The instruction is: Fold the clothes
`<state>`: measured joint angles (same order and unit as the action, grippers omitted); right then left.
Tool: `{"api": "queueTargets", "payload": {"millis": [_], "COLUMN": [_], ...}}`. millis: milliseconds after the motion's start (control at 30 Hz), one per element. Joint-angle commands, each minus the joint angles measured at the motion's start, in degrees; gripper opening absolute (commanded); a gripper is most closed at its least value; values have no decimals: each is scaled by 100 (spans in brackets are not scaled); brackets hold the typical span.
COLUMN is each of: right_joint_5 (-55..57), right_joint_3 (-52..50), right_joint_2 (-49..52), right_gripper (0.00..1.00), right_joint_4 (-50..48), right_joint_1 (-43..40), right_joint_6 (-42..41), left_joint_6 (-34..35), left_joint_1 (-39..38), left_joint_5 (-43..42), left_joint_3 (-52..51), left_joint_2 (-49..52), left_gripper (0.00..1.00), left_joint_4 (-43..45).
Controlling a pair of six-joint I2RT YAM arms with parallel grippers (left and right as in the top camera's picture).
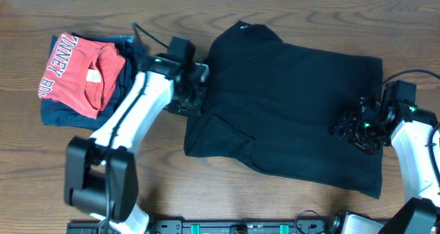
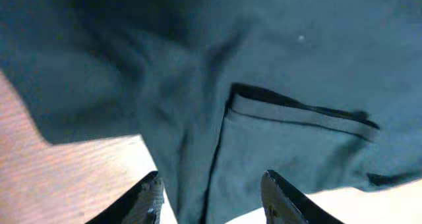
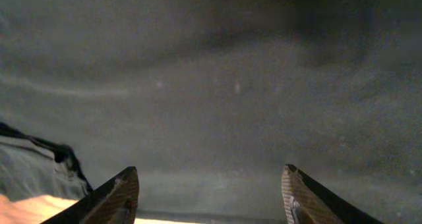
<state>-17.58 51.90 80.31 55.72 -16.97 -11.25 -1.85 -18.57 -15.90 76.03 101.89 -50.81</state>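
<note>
The black short-sleeved shirt (image 1: 289, 107) lies spread on the wooden table, collar at the left. My left gripper (image 1: 194, 89) is open at the shirt's left edge; the left wrist view shows its jaws (image 2: 212, 196) apart over a folded sleeve hem (image 2: 297, 115). My right gripper (image 1: 352, 129) is open over the shirt's right side; the right wrist view shows its jaws (image 3: 208, 197) wide apart above the black fabric (image 3: 217, 85), holding nothing.
A red shirt with white lettering (image 1: 79, 69) lies on a navy blue garment (image 1: 124, 76) at the back left. The wooden table (image 1: 206, 193) shows around the shirt. Bare table shows in the left wrist view (image 2: 59, 178).
</note>
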Motion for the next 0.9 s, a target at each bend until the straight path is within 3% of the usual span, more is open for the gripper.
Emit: {"api": "queueTargets", "payload": {"millis": [0, 267, 867], "right_joint_5": [-101, 50, 151], "right_joint_3": [-7, -7, -7], "right_joint_2": [-22, -22, -22], "right_gripper": [67, 68, 68], "right_joint_4": [24, -20, -20], "right_joint_1": [-37, -37, -37], "right_joint_6": [240, 254, 251], "left_joint_6": [-164, -160, -372], "left_joint_1": [-136, -522, -675], "left_joint_5": [269, 146, 184], "left_joint_3": [-48, -48, -330], "left_joint_2": [251, 835, 935], "left_gripper": [50, 40, 40], "left_joint_4": [118, 264, 748]}}
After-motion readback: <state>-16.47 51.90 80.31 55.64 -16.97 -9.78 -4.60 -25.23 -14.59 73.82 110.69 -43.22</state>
